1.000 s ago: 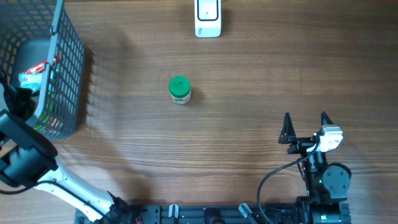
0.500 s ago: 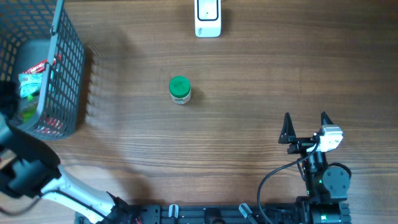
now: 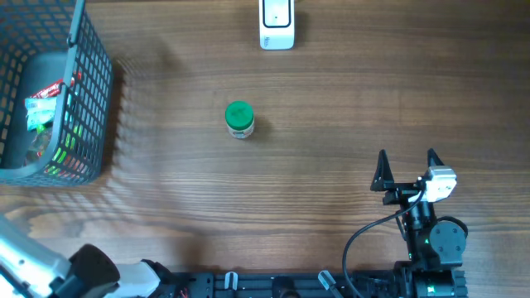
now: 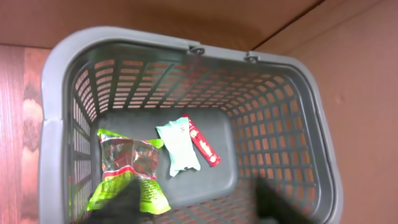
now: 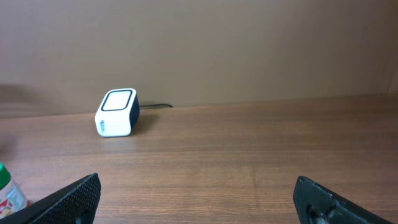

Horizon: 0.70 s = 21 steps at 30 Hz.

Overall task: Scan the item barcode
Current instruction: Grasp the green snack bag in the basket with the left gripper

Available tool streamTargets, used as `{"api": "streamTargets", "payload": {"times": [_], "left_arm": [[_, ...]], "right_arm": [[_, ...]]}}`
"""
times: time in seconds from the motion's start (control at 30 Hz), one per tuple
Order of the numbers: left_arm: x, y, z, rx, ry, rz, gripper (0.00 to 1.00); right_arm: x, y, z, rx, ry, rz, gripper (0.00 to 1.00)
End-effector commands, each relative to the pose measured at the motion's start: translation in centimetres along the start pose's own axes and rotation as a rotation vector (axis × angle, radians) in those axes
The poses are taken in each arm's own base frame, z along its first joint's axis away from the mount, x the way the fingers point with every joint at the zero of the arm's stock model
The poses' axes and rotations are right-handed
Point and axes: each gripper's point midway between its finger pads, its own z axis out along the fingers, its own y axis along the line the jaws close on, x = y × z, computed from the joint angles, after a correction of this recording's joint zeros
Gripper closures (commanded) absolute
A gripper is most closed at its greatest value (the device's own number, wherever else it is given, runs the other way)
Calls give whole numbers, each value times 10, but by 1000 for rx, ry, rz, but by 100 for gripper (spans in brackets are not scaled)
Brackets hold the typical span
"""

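The left gripper point(image 4: 199, 208) shows only as two dark, blurred fingers point(image 4: 124, 202) at the bottom of its wrist view. They stand apart with nothing between them. It hangs above the grey plastic lattice basket point(image 4: 53, 137) and looks down into it. Three things lie on the basket's floor. A crinkled green-and-red snack packet point(image 4: 127, 168) is at the left, and a pale green-white sachet point(image 4: 178, 148) is just beside it toward the middle. A thin red stick pack point(image 4: 202, 140) lies along the sachet's right edge. From overhead the left arm point(image 3: 29, 261) is seen on the near side of the basket point(image 3: 93, 91), but its fingers cannot be made out there.

The right gripper point(image 3: 407, 157) has its jaws spread wide and empty, with both black fingers point(image 5: 71, 199) over bare wood. It sits well to the right of the basket, near the front edge of the brown wooden table point(image 3: 331, 99).

The small jar with a green lid point(image 3: 239, 119) stands upright on the table, to the right of the basket and well apart from it and from both grippers. In the right wrist view only a sliver of the jar point(image 5: 6, 193) shows at the left edge. The white boxy barcode scanner point(image 3: 277, 25) stands farther right of the basket than the jar does, at the table's far edge. The right wrist view shows the scanner point(image 5: 117, 112) with a dark cable behind it.
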Motion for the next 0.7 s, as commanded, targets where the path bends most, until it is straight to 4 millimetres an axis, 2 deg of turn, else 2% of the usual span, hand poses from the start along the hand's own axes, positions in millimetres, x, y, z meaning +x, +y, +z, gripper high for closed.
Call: {"api": "streamTargets", "payload": {"times": [0.0, 0.2, 0.33, 0.5, 0.67], "left_arm": [[20, 11, 55, -105, 114, 4, 0], [53, 33, 120, -251, 258, 29, 0], [78, 47, 153, -331, 356, 49, 1], [104, 65, 174, -422, 450, 76, 0], [130, 83, 192, -480, 554, 177, 0]], "right_arm": [[0, 2, 0, -14, 1, 15, 0], [0, 2, 0, -13, 1, 15, 0], [0, 2, 0, -14, 1, 15, 0], [0, 2, 0, -14, 1, 15, 0], [0, 2, 0, -14, 1, 15, 0]]}}
